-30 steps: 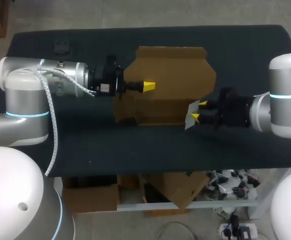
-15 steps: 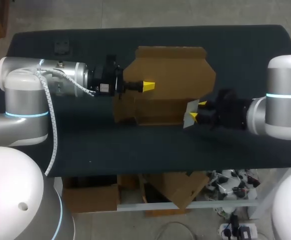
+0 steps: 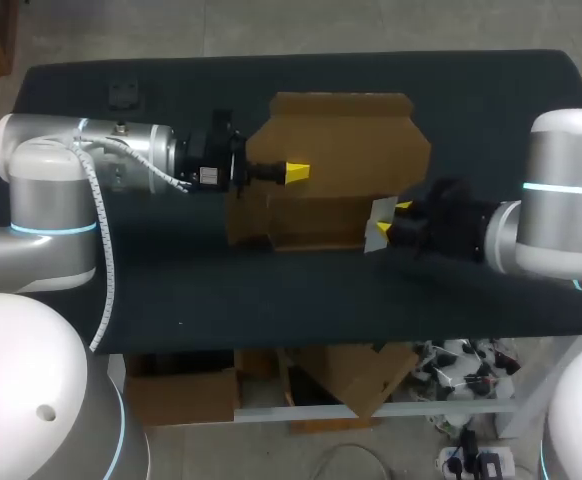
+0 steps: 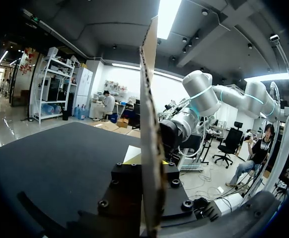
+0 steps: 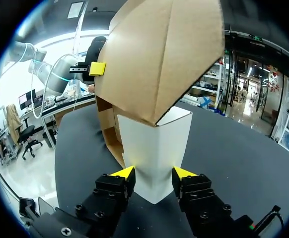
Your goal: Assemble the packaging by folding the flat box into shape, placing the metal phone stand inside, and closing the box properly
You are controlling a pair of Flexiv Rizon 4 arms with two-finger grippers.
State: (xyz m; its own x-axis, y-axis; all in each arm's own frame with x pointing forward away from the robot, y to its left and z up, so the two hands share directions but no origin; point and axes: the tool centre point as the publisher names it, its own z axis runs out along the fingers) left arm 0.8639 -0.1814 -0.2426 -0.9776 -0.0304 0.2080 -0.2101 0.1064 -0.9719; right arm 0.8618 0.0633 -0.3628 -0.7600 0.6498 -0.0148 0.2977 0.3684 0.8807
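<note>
Stood at the folding step, with loading and closing not yet begun. Found the cardboard box [image 3: 341, 150] near the middle of the table [image 3: 491, 90], half raised: a broad panel lying toward the far side, low walls forming a shallow tray on the near side.

Clenched the left gripper [image 3: 296, 172] on an upright brown panel at the box's left part. Showed edge-on in the left wrist view, sandwiched between the finger blocks with no gap to be seen. Clenched the right gripper [image 5: 153, 174] on the white end flap [image 5: 157, 144], both yellow tips pressing it from two sides, brown walls rising just ahead.

Made out no phone stand for certain. Noted only a small dark object [image 3: 123, 92] near the far left corner, too small to name.

Judged the next move thus: would call for swinging the white flap inward against the side wall, bracing the left panel meanwhile, and keeping the creases square rather than crushing the card.

Sat well in from every table edge. Left wide bare cloth to the far right and a strip along the near side. Offered little room between the two grippers, with only the box's width parting them. Risked dragging the light box toward the near edge under a one-sided pull.
</note>
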